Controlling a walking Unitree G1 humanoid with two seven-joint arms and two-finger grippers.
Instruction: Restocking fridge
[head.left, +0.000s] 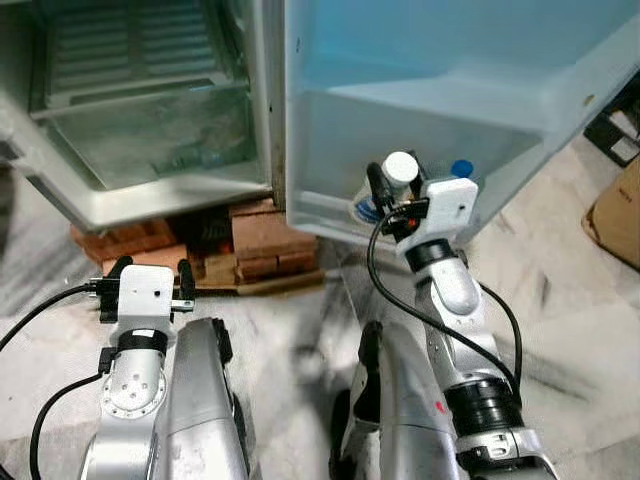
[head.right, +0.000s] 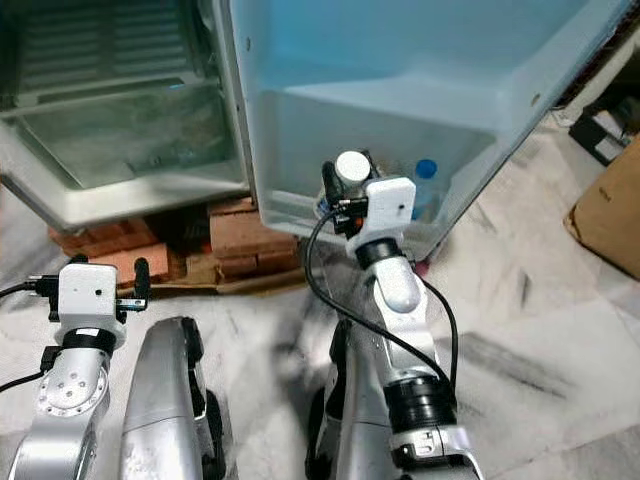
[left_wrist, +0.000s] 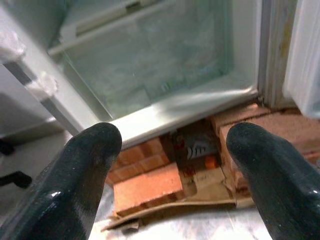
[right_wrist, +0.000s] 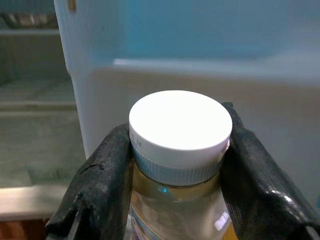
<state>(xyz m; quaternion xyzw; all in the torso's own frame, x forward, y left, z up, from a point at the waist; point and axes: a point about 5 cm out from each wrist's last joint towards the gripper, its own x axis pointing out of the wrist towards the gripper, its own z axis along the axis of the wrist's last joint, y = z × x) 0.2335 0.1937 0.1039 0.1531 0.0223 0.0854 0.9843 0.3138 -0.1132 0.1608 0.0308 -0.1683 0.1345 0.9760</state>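
Note:
My right gripper is shut on a clear bottle of yellowish liquid with a white cap, its fingers clamping just under the cap. It holds the bottle at the front wall of the open fridge door's lower shelf. A blue-capped bottle stands inside that shelf. My left gripper is open and empty, low in front of the open fridge compartment, with its fingertips spread wide.
The fridge rests on red bricks and cardboard scraps. A glass shelf and a drawer sit inside the compartment. A cardboard box stands on the marble floor at the right.

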